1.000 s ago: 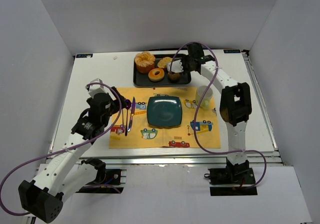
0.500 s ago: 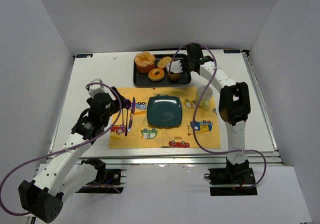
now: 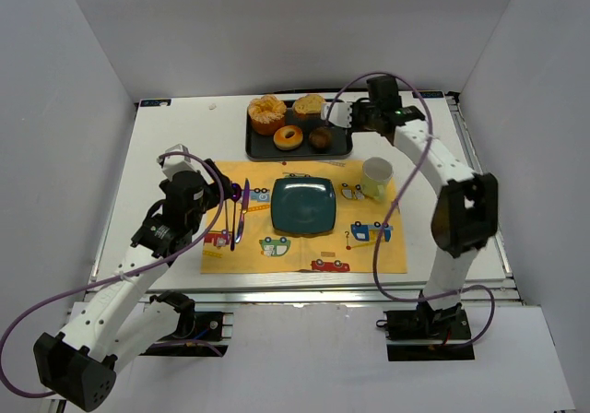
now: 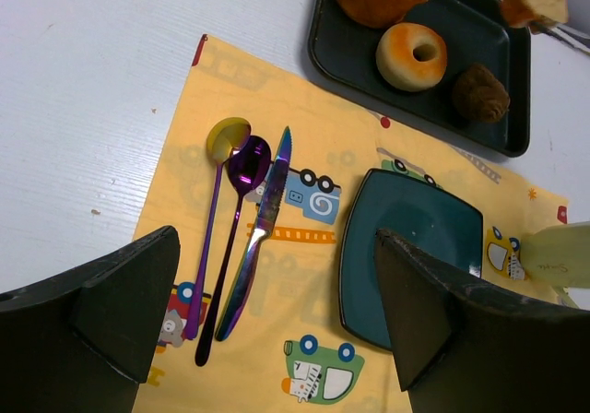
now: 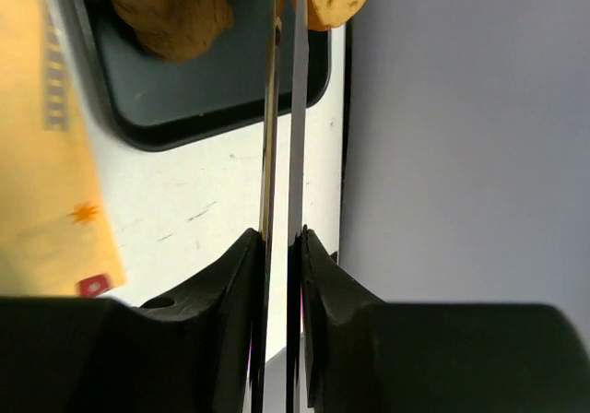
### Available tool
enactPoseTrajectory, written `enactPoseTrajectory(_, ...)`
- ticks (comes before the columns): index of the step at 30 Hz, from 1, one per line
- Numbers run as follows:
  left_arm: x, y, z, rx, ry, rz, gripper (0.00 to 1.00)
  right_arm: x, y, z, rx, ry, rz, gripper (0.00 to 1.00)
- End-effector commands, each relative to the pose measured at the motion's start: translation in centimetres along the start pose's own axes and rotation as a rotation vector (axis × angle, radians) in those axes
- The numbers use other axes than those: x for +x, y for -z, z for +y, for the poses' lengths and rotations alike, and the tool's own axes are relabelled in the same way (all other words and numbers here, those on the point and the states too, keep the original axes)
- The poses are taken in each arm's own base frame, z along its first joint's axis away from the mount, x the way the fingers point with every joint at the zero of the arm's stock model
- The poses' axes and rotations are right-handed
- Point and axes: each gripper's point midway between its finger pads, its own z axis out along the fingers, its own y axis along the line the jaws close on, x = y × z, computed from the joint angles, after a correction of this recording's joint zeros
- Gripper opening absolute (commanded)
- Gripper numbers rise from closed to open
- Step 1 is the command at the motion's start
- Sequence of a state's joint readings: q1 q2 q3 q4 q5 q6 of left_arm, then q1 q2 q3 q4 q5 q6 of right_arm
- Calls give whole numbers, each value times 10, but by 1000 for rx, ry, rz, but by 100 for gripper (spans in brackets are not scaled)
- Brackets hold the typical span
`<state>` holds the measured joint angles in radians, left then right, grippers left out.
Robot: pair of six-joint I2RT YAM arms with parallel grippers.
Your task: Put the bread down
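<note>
Tan bread [image 3: 309, 105] with a golden crust is grasped by metal tongs held between the narrowly parted right jaws and held above the far edge of a black tray [image 3: 251, 142]. On the tray, a dark muffin [image 3: 321, 138] lies at five o'clock of the bread and a ring donut [image 3: 289, 137] at seven. A teal plate [image 3: 302, 205] sits at six o'clock of the tray. At nine o'clock of the plate, the left jaws are spread wide, released, above cutlery [image 4: 269, 206].
</note>
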<state>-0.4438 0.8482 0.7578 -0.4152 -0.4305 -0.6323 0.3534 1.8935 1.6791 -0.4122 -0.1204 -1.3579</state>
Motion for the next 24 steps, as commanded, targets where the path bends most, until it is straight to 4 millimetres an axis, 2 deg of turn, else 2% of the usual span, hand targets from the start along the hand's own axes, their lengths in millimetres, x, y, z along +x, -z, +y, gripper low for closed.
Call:
enactPoseTrajectory(1, -26, 9, -13, 44, 49, -66, 95, -40, 49, 3, 35, -63, -156, 0)
enactPoseTrajectory(2, -27, 9, -13, 46, 51, -69, 95, -50, 72, 9, 27, -57, -192, 0)
enactPoseTrajectory(3, -27, 9, -13, 47, 54, -72, 95, -62, 79, 28, -29, -32, -263, 0)
enactPoseTrajectory(4, -27, 9, -13, 49, 57, -73, 95, -62, 82, 79, -165, -42, -278, 0)
enactPoseTrajectory(5, -27, 10, -14, 53, 62, -75, 95, -73, 106, 88, -162, -8, -318, 0)
enactPoseTrajectory(7, -26, 9, -14, 56, 66, -76, 95, -90, 122, 130, -247, 53, -380, 0)
enactPoseTrajectory(8, -26, 10, -15, 61, 66, -73, 95, -90, 135, 159, -287, 51, -379, 0)
enactPoseTrajectory(9, -26, 9, -15, 63, 66, -72, 95, -97, 140, 175, -313, 56, -384, 0)
enactPoseTrajectory(11, -25, 9, -16, 68, 67, -69, 95, -99, 151, 196, -324, 45, -383, 0)
enactPoseTrajectory(13, -25, 9, -17, 72, 68, -69, 95, -103, 157, 207, -335, 18, -375, 0)
enactPoseTrajectory(17, -25, 9, -19, 80, 68, -67, 95, -97, 153, 220, -347, -15, -334, 0)
enactPoseTrajectory(24, -25, 13, -17, 86, 84, -74, 95, -89, 145, 209, -281, -13, -285, 3)
